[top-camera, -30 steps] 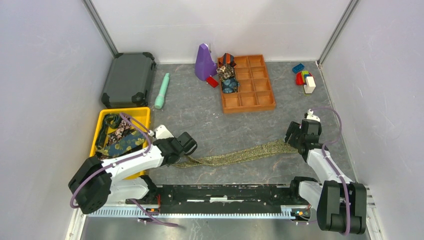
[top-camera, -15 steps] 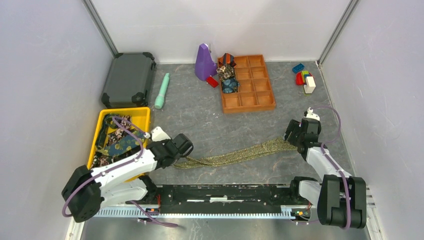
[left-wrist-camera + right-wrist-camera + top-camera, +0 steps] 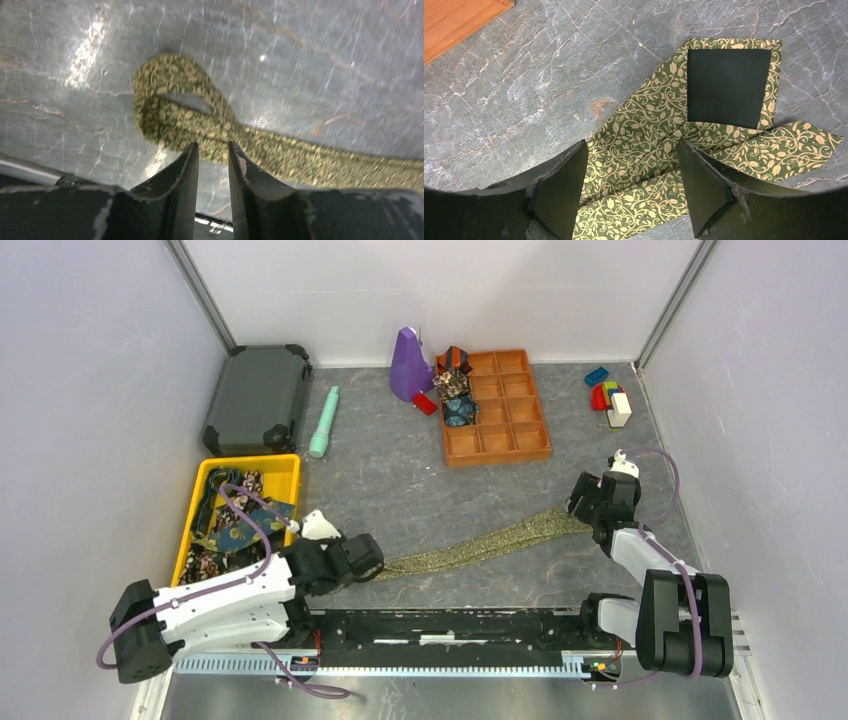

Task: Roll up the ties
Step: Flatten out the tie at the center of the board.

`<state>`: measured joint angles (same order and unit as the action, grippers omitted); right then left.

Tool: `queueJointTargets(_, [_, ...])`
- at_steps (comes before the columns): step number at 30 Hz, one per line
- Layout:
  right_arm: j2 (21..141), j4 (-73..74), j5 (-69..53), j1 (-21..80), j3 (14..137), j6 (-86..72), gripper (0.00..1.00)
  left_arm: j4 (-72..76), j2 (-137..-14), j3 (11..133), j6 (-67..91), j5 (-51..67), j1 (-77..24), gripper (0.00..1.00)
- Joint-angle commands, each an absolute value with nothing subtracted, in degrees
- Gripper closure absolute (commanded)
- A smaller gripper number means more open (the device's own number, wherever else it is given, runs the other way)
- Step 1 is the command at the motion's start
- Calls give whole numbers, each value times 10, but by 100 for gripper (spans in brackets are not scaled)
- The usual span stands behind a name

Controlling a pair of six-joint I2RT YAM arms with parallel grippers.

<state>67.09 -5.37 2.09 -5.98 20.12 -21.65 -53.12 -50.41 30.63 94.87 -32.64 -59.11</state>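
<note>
One loop started: olive-gold tie [image 3: 165, 117] just ahead of left gripper [image 3: 212, 147], jaws barely parted; right gripper [image 3: 631, 150] wide open astride it; re-pinch next.

Both arms look alike to me: the left arm [image 3: 225, 598] and right arm [image 3: 645, 555] have white shells for links and chunky black housings at the joints. A thin purple cable [image 3: 258, 515] loops loosely off each one. They share a black base rail [image 3: 450, 625] with a ribbed silver strip [image 3: 400, 664] along its front. The left gripper [image 3: 211, 150] and right gripper [image 3: 631, 150] carry matte black jaws, tapered and scuffed pale at the edges
</note>
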Motion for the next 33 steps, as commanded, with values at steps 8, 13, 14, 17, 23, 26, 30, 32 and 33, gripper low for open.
queueJointTargets(8, [678,-19,9,-57,193,-222,27,-681,-492,397,1031,-391,-754,70])
queueJointTargets(13, [665,-12,9,-57,192,-224,27,-697,-591,494,933,-504,-740,67])
queueJointTargets(14, [664,-9,10,-57,194,-224,27,-695,-611,514,910,-516,-726,66])
queueJointTargets(17, [656,-3,14,-57,193,-221,27,-615,-641,529,788,-490,-649,66])
queueJointTargets(23, [662,-5,19,-57,194,-216,27,-508,-657,476,682,-409,-554,68])
queueJointTargets(26, [675,-11,20,-57,191,-211,27,-491,-663,440,666,-394,-534,67])
queueJointTargets(30, [690,-22,15,-57,187,-212,27,-470,-654,377,679,-366,-519,68])
queueJointTargets(32, [692,-22,16,-57,187,-211,27,-469,-640,355,689,-362,-518,68])
queueJointTargets(33, [692,-23,17,-57,187,-211,27,-469,-632,343,692,-357,-518,68])
